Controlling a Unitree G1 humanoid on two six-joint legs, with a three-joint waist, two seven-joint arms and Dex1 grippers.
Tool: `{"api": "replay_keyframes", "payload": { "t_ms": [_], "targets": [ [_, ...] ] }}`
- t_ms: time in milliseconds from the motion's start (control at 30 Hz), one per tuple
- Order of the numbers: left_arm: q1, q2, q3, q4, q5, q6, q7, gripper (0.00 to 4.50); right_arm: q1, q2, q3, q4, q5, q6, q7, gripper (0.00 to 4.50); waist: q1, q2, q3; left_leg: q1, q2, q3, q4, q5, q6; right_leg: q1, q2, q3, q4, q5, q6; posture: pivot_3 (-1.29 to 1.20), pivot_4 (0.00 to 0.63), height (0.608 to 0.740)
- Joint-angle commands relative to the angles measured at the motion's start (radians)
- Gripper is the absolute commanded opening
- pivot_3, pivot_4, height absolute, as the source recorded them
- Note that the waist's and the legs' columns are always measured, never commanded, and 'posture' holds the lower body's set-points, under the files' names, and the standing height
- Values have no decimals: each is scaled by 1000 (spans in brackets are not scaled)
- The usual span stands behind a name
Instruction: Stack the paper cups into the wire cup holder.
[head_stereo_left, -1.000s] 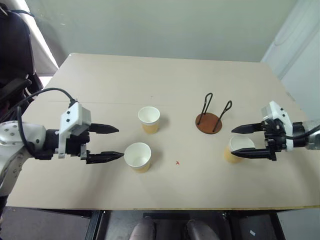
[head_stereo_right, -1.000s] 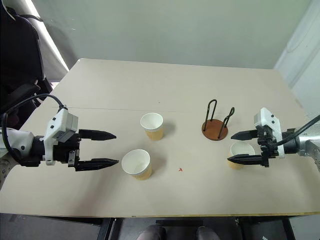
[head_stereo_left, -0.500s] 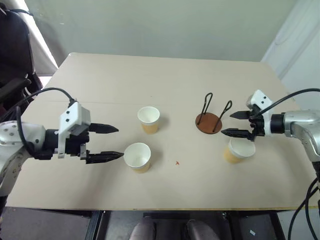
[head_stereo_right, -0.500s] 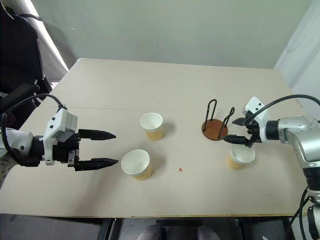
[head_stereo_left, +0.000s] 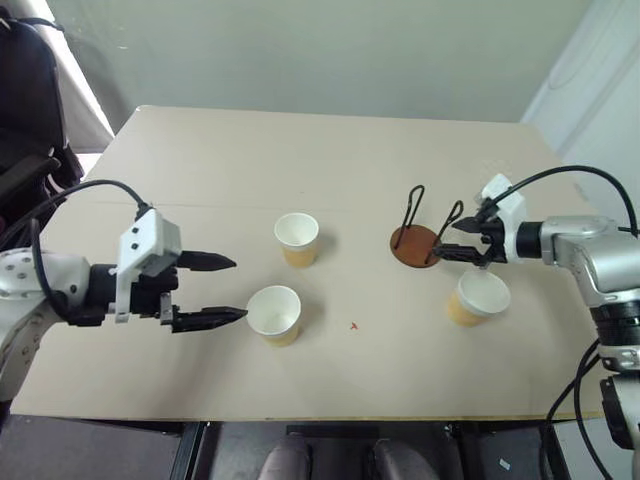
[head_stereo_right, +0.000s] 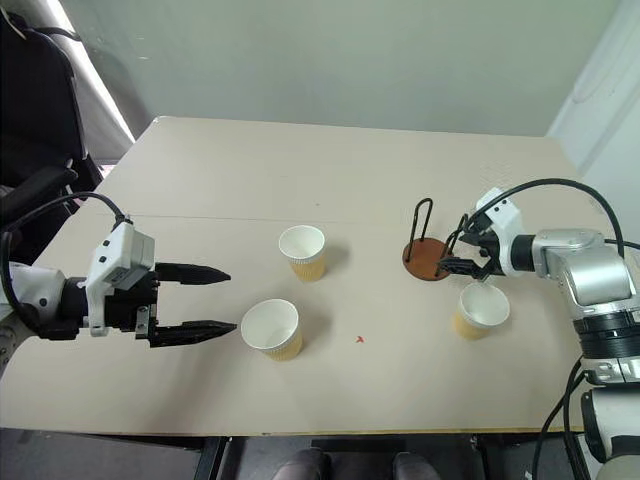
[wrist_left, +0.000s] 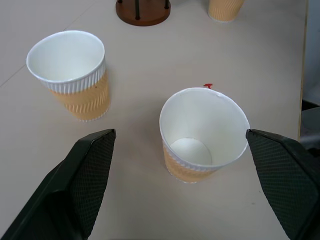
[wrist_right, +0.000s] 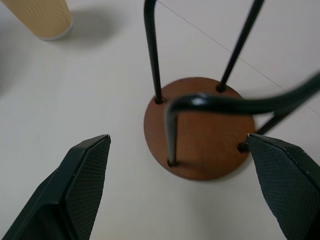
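Lining up my right gripper (head_stereo_left: 452, 243), jaws apart and empty, beside the wire cup holder (head_stereo_left: 418, 245) at three o'clock on the bench (head_stereo_left: 330, 150); nothing is stacked yet. My left gripper (head_stereo_left: 232, 289) gapes at the nearest of three paper cups (head_stereo_left: 274, 313) at seven o'clock. Next I'd close my right gripper on the holder.

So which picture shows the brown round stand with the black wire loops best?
The right wrist view: the round reddish-brown wire cup holder sits close up, loops and empty base clear. Both eye views show it small on the table; the left wrist view catches just its base.
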Motion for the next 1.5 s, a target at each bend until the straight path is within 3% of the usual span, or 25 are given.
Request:
{"api": "replay_keyframes", "payload": {
  "t_ms": [33,267,700,833,1033,1300,1500],
  "targets": [
    [3,2,46,-36,-16,7,9,4473,-33,9,-16,0,-10,1,-22,4430,0,0,0,0,0,0,0,0,0,0,0,0,0,0,0,0,150,740],
    [18,2,60,-50,-24,16,17,4473,-36,52,-19,2,-18,13,-52,4430,0,0,0,0,0,0,0,0,0,0,0,0,0,0,0,0,150,740],
    [18,8,67,-53,-25,23,25,4500,-51,80,-22,26,-32,0,-75,10,0,0,0,0,0,0,0,0,0,0,0,0,0,0,0,0,150,740],
    [17,11,68,-50,-24,23,23,4500,-25,50,-19,-29,1,-17,8,10,0,0,0,0,0,0,0,0,-1,0,0,0,0,0,0,0,150,740],
    [15,11,63,-44,-22,20,17,4500,51,-5,-41,-281,146,39,155,10,0,0,0,-1,0,1,-3,0,-2,0,0,0,0,0,0,0,150,740],
    [-15,8,27,-31,-20,14,8,4500,165,21,33,-590,255,156,111,10,-3,0,0,-1,0,1,-3,0,-2,0,0,0,-1,0,0,0,150,740],
    [-56,10,-9,-12,-11,9,-12,4500,179,2,87,-630,265,131,142,10,-3,0,0,0,0,1,-1,1,-2,0,0,0,-1,0,0,0,150,740]
  ]
}}
